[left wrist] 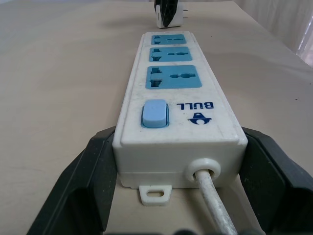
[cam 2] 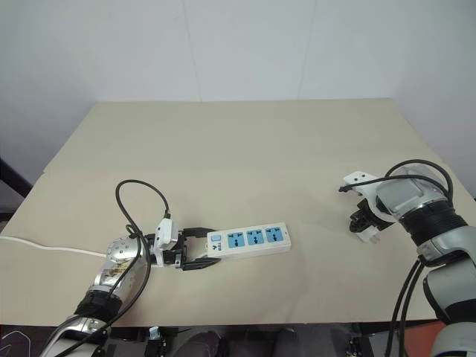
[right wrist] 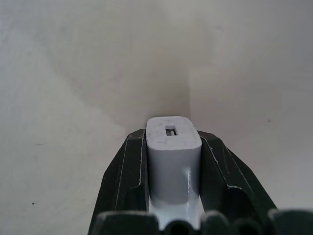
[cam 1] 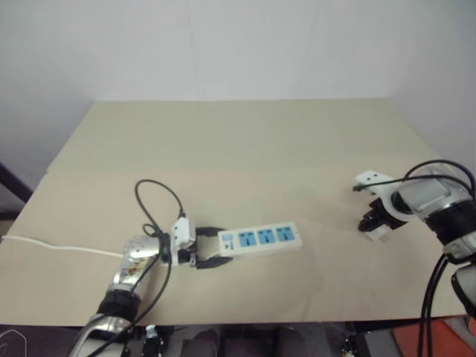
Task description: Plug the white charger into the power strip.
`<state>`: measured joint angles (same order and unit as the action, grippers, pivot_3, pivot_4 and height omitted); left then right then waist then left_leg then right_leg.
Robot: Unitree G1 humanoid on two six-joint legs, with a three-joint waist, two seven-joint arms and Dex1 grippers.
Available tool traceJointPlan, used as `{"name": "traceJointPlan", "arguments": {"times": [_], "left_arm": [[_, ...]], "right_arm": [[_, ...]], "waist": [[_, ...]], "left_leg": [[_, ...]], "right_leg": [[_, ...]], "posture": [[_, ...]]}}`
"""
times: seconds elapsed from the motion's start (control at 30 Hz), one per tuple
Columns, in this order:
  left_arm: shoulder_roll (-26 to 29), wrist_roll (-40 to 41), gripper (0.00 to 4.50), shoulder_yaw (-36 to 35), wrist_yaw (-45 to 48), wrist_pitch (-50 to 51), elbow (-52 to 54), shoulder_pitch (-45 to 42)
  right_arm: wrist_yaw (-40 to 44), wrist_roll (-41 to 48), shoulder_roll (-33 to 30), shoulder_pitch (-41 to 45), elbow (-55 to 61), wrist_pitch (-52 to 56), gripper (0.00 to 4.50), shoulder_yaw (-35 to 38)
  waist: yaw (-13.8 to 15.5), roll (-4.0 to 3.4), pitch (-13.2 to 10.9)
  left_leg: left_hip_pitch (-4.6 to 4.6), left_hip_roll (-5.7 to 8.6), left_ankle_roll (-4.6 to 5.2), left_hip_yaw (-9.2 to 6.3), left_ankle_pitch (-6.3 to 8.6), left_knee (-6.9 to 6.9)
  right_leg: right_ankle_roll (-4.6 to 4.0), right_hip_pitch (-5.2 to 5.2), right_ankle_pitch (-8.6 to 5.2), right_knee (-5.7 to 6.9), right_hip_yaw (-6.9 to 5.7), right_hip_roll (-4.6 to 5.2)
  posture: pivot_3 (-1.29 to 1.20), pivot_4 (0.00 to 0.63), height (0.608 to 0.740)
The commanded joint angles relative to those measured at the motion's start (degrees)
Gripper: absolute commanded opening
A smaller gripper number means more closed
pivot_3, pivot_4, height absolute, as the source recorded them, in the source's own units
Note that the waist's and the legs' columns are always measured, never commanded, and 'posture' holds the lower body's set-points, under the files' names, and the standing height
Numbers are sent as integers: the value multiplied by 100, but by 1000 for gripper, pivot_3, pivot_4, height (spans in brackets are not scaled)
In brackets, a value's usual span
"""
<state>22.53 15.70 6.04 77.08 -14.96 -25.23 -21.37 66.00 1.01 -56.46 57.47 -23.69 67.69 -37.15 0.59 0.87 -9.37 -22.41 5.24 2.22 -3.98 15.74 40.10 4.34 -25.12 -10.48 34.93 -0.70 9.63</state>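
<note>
Power strip (cam 1: 262, 239) lies flat near the table's (cam 1: 245, 141) front edge, about at the centre, its cord (cam 1: 52, 246) trailing off to the left. Left gripper (cam 1: 210, 248) is closed, fingers (left wrist: 85, 181) gripping the strip's switch end. Bare tabletop separates strip and charger. Far right, right gripper (right wrist: 173, 147) is clamped on the white charger (right wrist: 173, 161), pointing steeply down at the table.

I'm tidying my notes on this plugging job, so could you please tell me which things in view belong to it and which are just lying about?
Part of the job:
- small white rectangular charger, clamped in the right gripper
- long white power strip with three blue sockets, switch end gripped between the fingers of the left gripper

Just there:
- beige tabletop
- thin white cord trailing off the strip
</note>
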Motion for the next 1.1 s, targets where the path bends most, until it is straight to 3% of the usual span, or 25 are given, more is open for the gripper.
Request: {"name": "traceJointPlan", "arguments": {"times": [0.03,0.2,0.27,0.43,0.57,0.77,1.1], "left_arm": [[-23,-109,3256,182,48,39,-120,93],[10,-112,3256,178,72,56,-151,37],[32,-126,3256,179,70,54,-162,10],[94,-86,3256,189,206,24,-213,-65],[106,-75,3256,197,289,40,-314,-156],[96,-84,3256,213,381,110,-418,-293],[178,-70,3256,167,344,101,-334,-269]], "right_arm": [[94,12,-130,30,472,14,1102,266],[80,262,-310,-79,1567,220,1102,731],[-25,434,-343,-314,2164,-165,1102,1209],[-137,1717,530,-1029,3106,-769,1102,3301],[-22,2605,1438,-1672,3594,-1455,1102,4007],[-216,2788,3024,-2292,3100,-3168,1102,3939],[460,2396,3644,-2260,1651,-4811,1102,3205]], "waist": [[-2,-4,2],[8,-7,4],[14,-7,4],[2,-6,5],[7,8,14],[-16,12,16],[-74,12,16]], "left_leg": [[0,0,0,0,0,0],[0,0,0,0,0,0],[0,-1,1,-1,1,0],[6,-5,2,-1,1,-1],[15,-8,31,-5,18,0],[25,-7,28,-4,16,2],[30,-7,-2,-4,-2,-1]], "right_leg": [[0,0,0,0,0,0],[0,-1,0,2,0,0],[0,0,0,1,-1,0],[-1,7,2,0,0,-4],[-2,15,3,0,-3,-9],[-2,20,5,6,2,-9],[-2,21,6,8,1,-14]], "posture": [[0,150,740],[0,150,740],[0,150,740],[0,150,740],[0,150,740],[0,150,740],[0,150,740]]}}
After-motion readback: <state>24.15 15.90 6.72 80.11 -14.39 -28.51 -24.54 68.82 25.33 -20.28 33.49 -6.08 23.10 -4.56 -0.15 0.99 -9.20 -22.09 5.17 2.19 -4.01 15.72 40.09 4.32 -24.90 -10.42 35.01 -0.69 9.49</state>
